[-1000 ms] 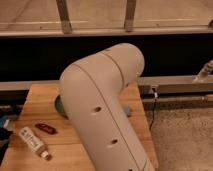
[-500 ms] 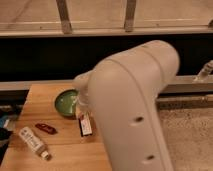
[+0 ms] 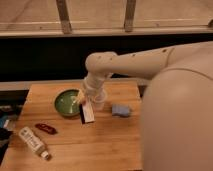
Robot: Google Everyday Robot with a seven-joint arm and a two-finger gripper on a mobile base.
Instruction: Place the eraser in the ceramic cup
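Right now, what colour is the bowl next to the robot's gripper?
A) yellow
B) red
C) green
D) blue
C: the bowl is green. The gripper hangs just beside it above the table, shut on the eraser, with the cup close by.

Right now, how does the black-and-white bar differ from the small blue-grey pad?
The black-sided, white-faced eraser is longer than the blue-grey pad. The eraser hangs on end in the gripper between green bowl and whitish cup; the pad lies flat on the wooden table. Both are oblong.
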